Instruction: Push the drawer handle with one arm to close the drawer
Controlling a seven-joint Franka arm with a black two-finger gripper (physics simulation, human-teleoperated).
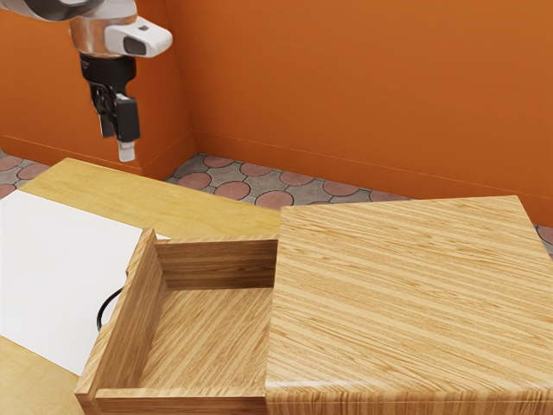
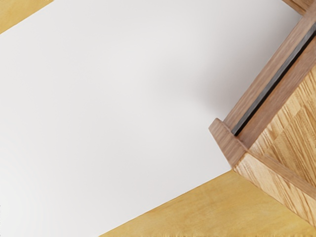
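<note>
My gripper (image 1: 117, 144) is open in the exterior view, high above the table's far left part, with its fingers pointing down and nothing between them. It is apart from the drawer (image 1: 207, 328), which stands pulled out of the wooden cabinet (image 1: 406, 294) toward the exterior view's left. On the outer side of the drawer's front panel sits a curved black handle (image 1: 102, 309), partly hidden behind the panel. The wrist view has the drawer's wooden front (image 2: 229, 143) with a dark strip (image 2: 269, 89) along it; I cannot tell whether that strip is the handle.
A white sheet (image 1: 52, 268) lies on the yellow wooden table (image 1: 155, 203) outside the drawer's front and reaches under the handle. The cabinet's flat top is at the exterior view's right. An orange wall (image 1: 363, 95) rises behind, above a tiled floor.
</note>
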